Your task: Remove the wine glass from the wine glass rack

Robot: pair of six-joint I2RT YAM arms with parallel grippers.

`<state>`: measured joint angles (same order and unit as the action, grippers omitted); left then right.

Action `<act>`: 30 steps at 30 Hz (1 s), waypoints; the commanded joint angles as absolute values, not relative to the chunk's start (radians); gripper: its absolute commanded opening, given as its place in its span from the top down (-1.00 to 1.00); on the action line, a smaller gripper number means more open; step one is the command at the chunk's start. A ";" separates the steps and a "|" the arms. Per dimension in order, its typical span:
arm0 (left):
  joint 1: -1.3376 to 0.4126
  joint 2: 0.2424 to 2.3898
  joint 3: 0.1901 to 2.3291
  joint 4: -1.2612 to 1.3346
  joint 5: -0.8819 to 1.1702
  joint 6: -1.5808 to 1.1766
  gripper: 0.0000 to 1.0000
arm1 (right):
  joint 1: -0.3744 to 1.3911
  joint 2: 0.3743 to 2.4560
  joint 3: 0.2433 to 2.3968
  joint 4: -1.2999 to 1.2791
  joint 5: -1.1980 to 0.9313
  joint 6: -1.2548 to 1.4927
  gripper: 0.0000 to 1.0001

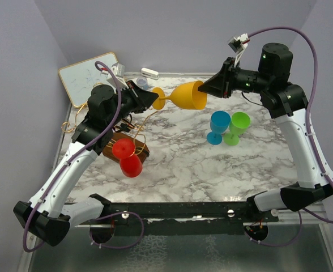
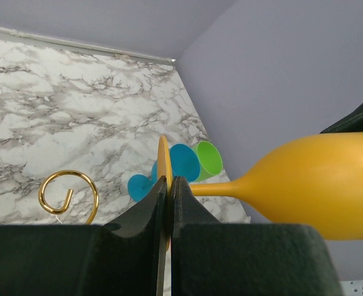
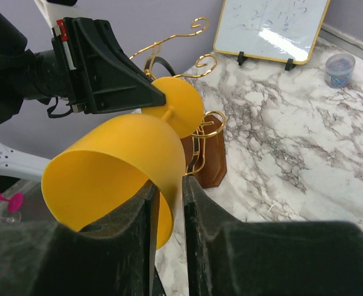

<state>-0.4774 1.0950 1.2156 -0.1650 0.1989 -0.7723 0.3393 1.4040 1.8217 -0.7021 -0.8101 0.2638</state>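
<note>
A yellow wine glass (image 1: 186,96) hangs sideways in the air over the back of the table. My left gripper (image 1: 153,99) is shut on its flat foot (image 2: 163,157), pinching the disc edge-on. My right gripper (image 3: 168,182) is closing on the wall of the bowl (image 3: 113,166) at the rim, one finger inside and one outside. The wine glass rack (image 1: 141,150), gold wire on a brown base, stands below the left arm. A red wine glass (image 1: 127,156) hangs on it.
A blue glass (image 1: 217,126) and a green glass (image 1: 237,126) stand upright together right of centre. A whiteboard (image 1: 76,71) leans at the back left, with a small grey-blue cup (image 3: 340,65) and a white object (image 1: 149,72) along the back edge.
</note>
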 commanded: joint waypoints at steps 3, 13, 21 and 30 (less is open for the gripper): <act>-0.479 1.093 1.254 -0.133 0.221 -0.772 1.00 | 0.337 1.428 1.822 -0.689 -0.803 0.272 0.98; -0.479 1.088 1.259 -0.140 0.224 -0.765 1.00 | 0.339 1.446 1.808 -0.663 -0.866 0.288 0.52; -0.479 1.105 1.267 -0.124 0.239 -0.772 1.00 | 0.346 1.465 1.812 -0.682 -0.859 0.279 0.46; -0.479 1.100 1.282 -0.185 0.189 -0.748 0.24 | 0.350 1.470 1.826 -0.698 -0.773 0.276 0.98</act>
<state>-0.4747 1.1141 1.2392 -0.1860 0.1959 -0.7712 0.3389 1.4723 1.8145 -0.6968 -0.8078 0.2584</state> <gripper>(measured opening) 0.279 0.027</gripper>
